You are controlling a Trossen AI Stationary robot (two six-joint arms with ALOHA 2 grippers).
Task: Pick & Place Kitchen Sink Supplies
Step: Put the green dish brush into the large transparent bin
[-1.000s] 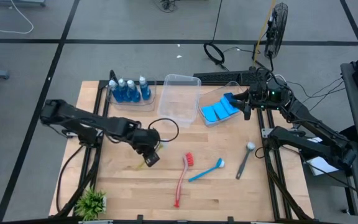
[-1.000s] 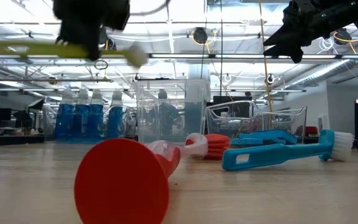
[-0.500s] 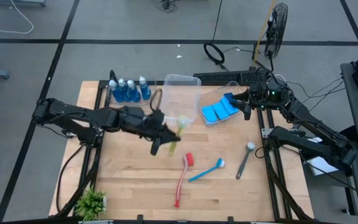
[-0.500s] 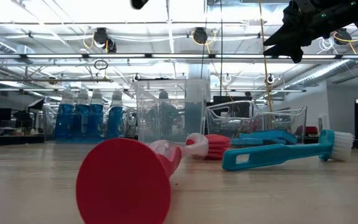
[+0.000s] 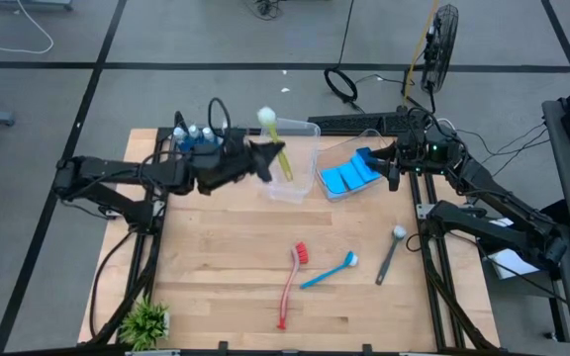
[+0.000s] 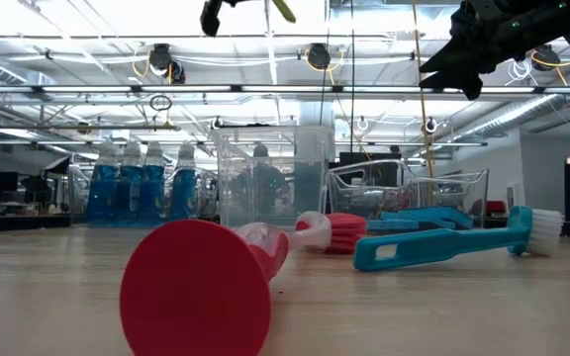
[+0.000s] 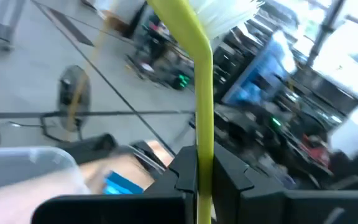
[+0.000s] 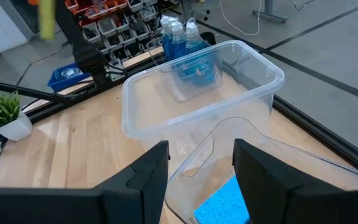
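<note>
Table: pale wooden work table [image 5: 216, 277], seen from above, with one dark arm at each side.
Middle tub: tall clear plastic tub [image 5: 290, 158], empty inside; it sits just under and beside the left pincer.
Right tub: lower clear plastic tub [image 5: 339, 190] holding flat blue rectangular sponges [image 5: 349, 176]; it lies directly below the right pincer.
Left pincer: left gripper [image 5: 263, 158], raised over the near edge of the middle tub, clenched on the stem of a thin yellow-green long-handled dish brush [image 5: 277, 148]; the wrist view shows the stem [image 7: 202, 124] pinched between the two dark fingers.
Held brush: its pale bristle head points up and away from the pincer, over the tub's far rim; judged light, stiff and slick plastic, easy to twist in a narrow pinch; best held mid-stem, as it is now.
Right pincer: right gripper [image 5: 392, 168], fingers spread and holding nothing, hovering over the sponge tub.
Bottles: small clear bottles of blue liquid with pale caps [image 5: 201, 143], just behind the left pincer.
Loose brushes: red dish brush [image 5: 290, 282], blue dish brush [image 5: 327, 270] and grey dish brush [image 5: 389, 252] lie flat on the table, well apart from both pincers; likely just as light and slippery.
</note>
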